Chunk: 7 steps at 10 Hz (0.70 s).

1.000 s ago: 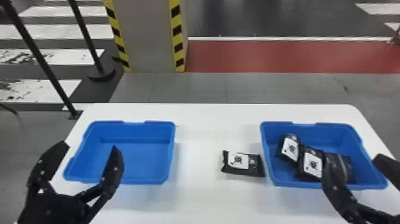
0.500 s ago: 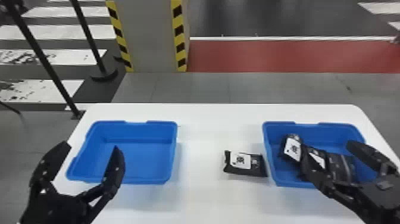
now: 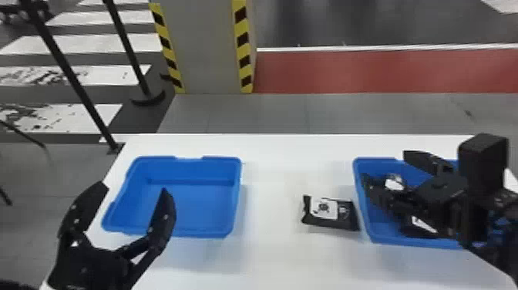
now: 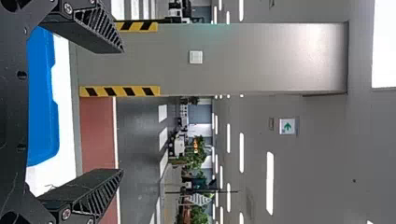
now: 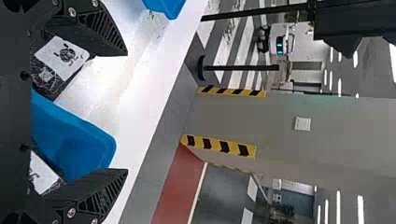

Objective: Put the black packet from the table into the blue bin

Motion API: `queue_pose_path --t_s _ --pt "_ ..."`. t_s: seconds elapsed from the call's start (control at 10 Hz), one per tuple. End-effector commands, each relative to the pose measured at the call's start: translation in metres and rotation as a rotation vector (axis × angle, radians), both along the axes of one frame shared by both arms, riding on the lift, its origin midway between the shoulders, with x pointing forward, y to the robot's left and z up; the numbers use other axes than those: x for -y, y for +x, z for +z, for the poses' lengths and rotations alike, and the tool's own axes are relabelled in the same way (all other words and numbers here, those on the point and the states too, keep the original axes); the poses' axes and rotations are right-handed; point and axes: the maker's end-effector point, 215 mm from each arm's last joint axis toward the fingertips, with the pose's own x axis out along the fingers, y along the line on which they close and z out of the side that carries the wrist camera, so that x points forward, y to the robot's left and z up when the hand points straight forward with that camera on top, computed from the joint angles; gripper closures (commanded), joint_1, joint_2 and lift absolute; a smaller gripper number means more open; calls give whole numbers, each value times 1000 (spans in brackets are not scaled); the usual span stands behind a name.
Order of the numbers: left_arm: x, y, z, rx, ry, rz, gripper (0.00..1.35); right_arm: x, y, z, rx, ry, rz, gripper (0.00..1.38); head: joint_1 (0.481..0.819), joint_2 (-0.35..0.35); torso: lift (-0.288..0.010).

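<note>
Lying between two bins (image 3: 192, 206), one black packet (image 3: 329, 214)

White label (image 3: 332, 213) with a black emblem (image 3: 323, 208) on the black packet (image 3: 327, 223), green arrow (image 4: 287, 126) on a white sign (image 4: 293, 122)

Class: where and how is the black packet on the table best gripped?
From above, probably, at the middle of the packet, which lies flat. I would close the right claw across its shorter width, over both long edges, since one short end sits close beside the right-hand blue bin.
</note>
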Motion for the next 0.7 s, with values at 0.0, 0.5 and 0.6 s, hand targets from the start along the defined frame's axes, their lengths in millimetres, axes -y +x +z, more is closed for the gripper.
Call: queue_pose_path --t_s 0.0,0.5,0.6 --pt "0 0 0 0 0 0 114 -14 14 -27 -86 -4 30 133 695 117 -110" --pt "2 2 -1 -6 0 -3 114 -93 44 -94 -286 -107 249 133 695 193 -110" --pt "2 2 -1 -5 -4 -2 114 -105 47 -102 -308 -131 288 139 695 214 -110"
